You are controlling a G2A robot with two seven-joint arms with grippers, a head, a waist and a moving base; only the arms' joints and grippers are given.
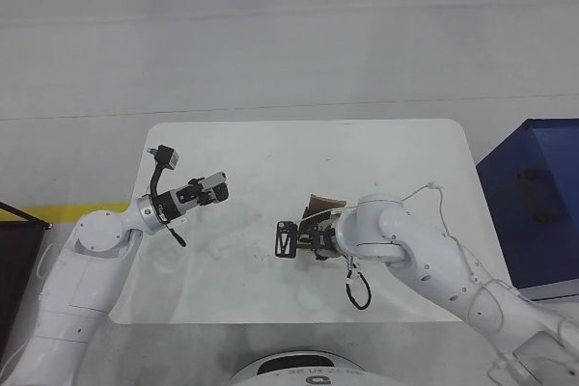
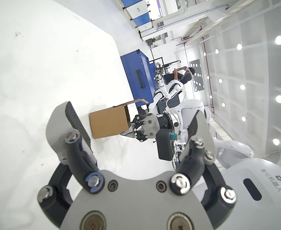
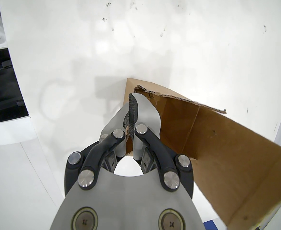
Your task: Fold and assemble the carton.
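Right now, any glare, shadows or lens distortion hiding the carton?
Left wrist view: ceiling lights flare, the wide lens bends straight edges, carton evenly lit. Right wrist view: soft shadow on the table beside the carton. Top view: flat light, no glare.

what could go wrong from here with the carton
The right gripper pinches only one thin wall of the carton, so it may twist or slip out. A flap has a ragged edge and could tear further. The left gripper is open and apart from the carton, so nothing steadies it yet.
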